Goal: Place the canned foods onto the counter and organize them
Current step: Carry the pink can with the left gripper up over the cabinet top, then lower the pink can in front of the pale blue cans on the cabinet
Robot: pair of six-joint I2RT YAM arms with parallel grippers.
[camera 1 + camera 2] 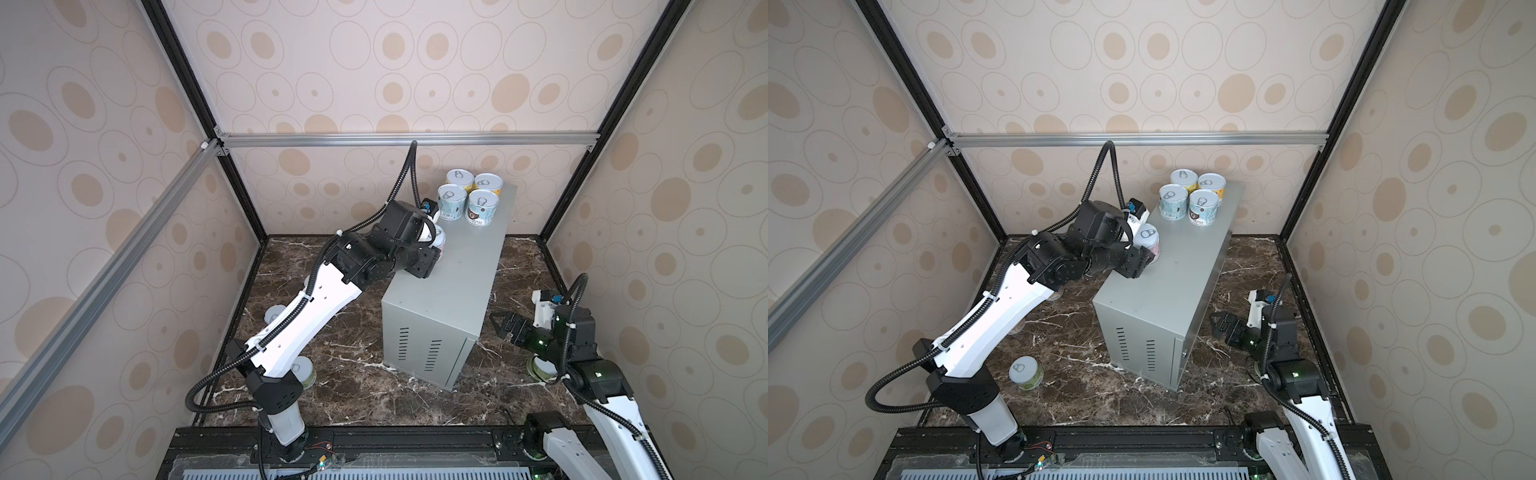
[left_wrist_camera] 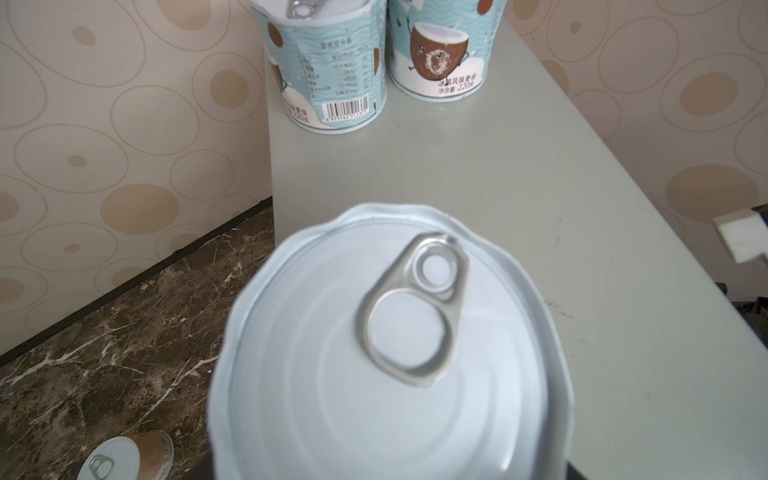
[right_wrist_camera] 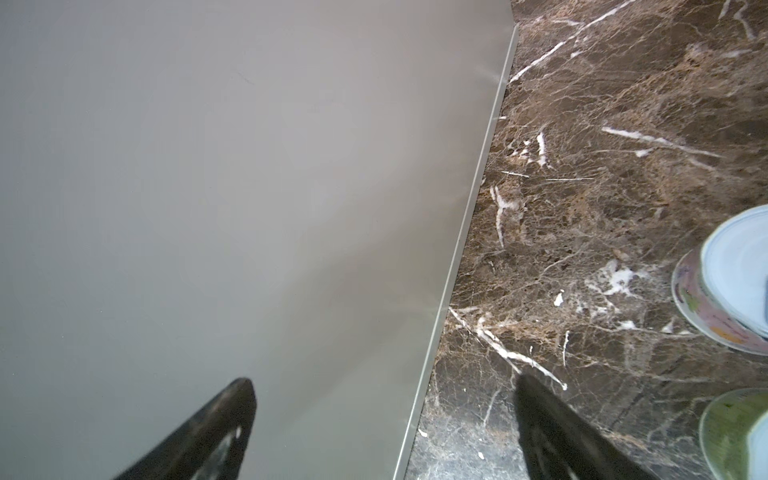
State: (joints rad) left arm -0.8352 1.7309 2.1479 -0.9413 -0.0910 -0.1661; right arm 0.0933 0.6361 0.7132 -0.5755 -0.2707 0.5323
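The left arm (image 1: pixel 307 316) rises from its base at the near left, leans forward over the marble (image 1: pixel 357 399) and bends at the wrist toward the counter (image 1: pixel 457 282). Its left claw (image 1: pixel 1148 249) slants downward at the counter's left edge. The claw is clamped on the sides of an upright pink can (image 1: pixel 1147 239). The can sits at the left edge of the top, about midway along it, but whether its base touches the top cannot be told. Its lid (image 2: pixel 390 353) fills the near part of the left wrist view, pull tab up. At the far end of the counter four cans (image 1: pixel 469 195) stand upright in a tight square, two yellow behind and two pale blue in front, well apart from the held can. The right arm (image 1: pixel 615 399) stays low at the near right, elbow folded, forearm pointing left at the counter's right side. The right claw (image 3: pixel 384 380) holds nothing, its jaws spread wide just off the grey wall. On the marble a green can (image 1: pixel 1025 372) stands near the left arm's base, and a salmon can (image 2: pixel 137 453) shows below the counter's left side. A second pink can (image 3: pixel 706 307) and a second green can (image 3: pixel 731 432) stand close to the right claw.
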